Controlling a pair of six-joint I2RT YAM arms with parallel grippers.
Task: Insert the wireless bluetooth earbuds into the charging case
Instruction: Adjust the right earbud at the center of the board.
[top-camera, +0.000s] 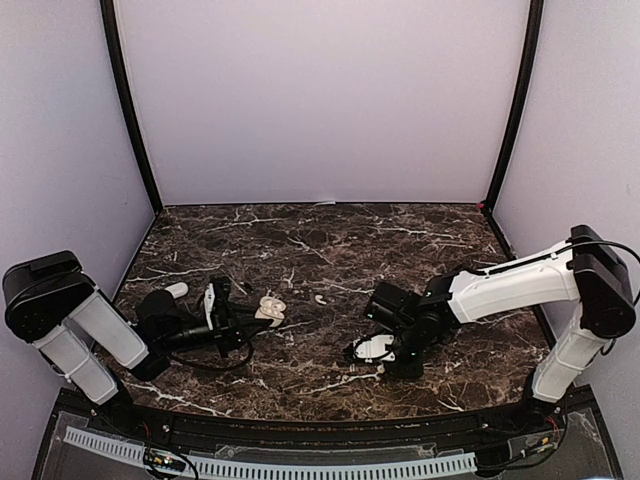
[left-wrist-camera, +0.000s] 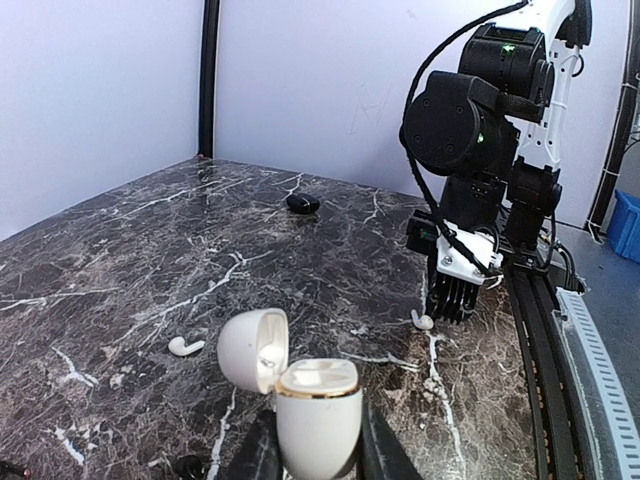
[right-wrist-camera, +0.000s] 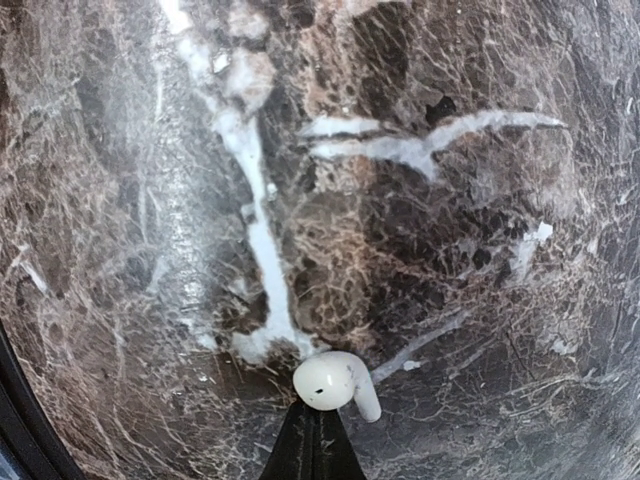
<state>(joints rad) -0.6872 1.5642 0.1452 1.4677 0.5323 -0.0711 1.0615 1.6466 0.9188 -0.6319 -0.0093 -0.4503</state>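
My left gripper is shut on the white charging case, held upright with its lid swung open to the back; the case also shows in the top view. One white earbud lies on the marble right of the case, seen from above too. A second earbud lies on the table right at the tips of my right gripper. That gripper points down with its fingers pressed together. The earbud touches their tips and is not between them.
The dark marble table is boxed in by pale walls with black corner posts. A small black oval object rests on the far part of the table. A cable rail runs along the near edge.
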